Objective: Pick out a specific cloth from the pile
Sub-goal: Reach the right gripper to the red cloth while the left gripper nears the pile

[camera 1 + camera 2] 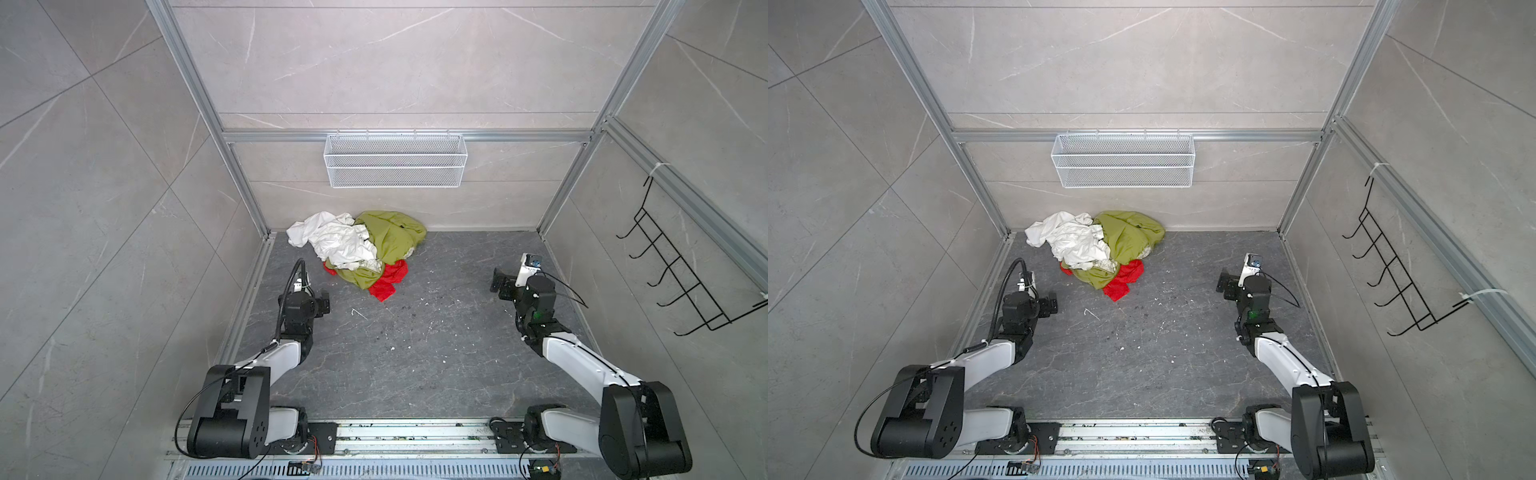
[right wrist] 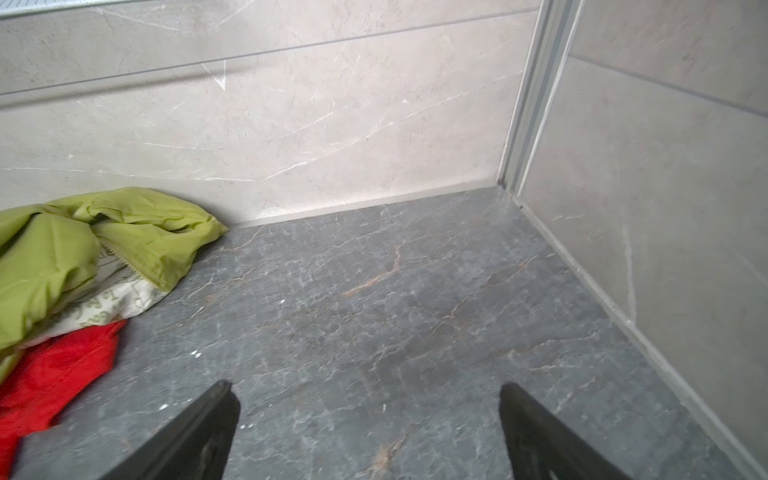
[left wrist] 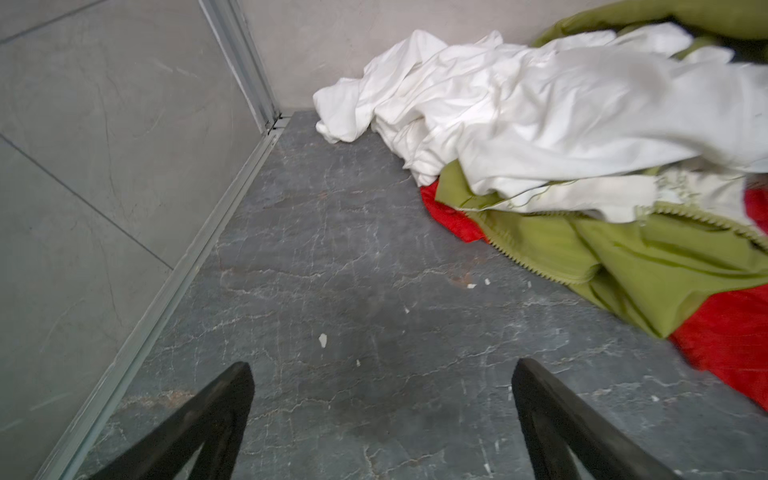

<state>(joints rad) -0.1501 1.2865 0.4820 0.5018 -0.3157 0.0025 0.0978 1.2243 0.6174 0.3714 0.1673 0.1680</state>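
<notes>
Only edges of the cloth [image 1: 390,279] peek from the pile [image 1: 347,243], open floor [image 1: 436,328] alongside.

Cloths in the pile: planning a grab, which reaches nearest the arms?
The red cloth: it pokes out from under the olive-green cloth at the front.

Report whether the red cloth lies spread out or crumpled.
The red cloth is crumpled and mostly buried; only wrinkled patches show from under the olive-green cloth.

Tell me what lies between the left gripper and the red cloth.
Only dark floor with a few white specks, seen in the left wrist view: the open left gripper hangs short of the red cloth.
</notes>
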